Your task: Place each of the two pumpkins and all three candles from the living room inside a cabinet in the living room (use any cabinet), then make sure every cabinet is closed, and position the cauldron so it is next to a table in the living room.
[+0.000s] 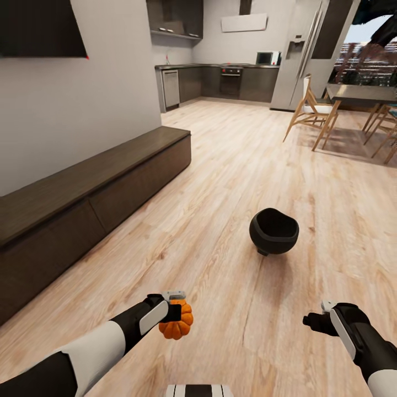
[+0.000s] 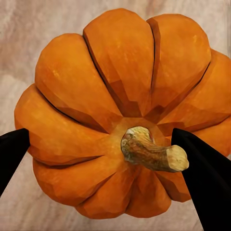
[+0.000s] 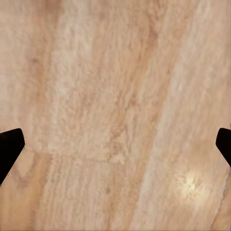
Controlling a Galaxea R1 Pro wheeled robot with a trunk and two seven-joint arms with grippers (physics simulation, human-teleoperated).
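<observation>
Head view: the plank floor [image 1: 231, 165] runs from the robot out to a kitchen [image 1: 220, 77] at the far end, with a fridge [image 1: 300, 60] to its right and a dining table [image 1: 358, 94] with wooden chairs [image 1: 311, 113] further right. Along the grey wall [image 1: 99, 99] on the left stands the long dark cabinet [image 1: 82, 204], all its drawer fronts flush and shut; a black TV [image 1: 41, 27] hangs on the wall above it. The cauldron [image 1: 274, 231] sits on the open floor, well apart from the cabinet, slightly tilted, its mouth facing up and toward the camera. Nearer the robot, the left arm reaches forward low over the floor and the left gripper [image 1: 176, 314] holds a pumpkin [image 1: 177, 324], which hangs just beneath the wrist. The right gripper [image 1: 315, 322] hovers over bare floor at the right, carrying nothing.

In the left wrist view the pumpkin [image 2: 120, 115] is seen from its stem [image 2: 154, 151] side, with the two black fingers [image 2: 204, 183] pressed against its ribs on either side and the stem lying close to one of them. In the right wrist view the fingertips [image 3: 9, 147] stand wide apart at the edges, with only floor planks [image 3: 115, 115] between them.
</observation>
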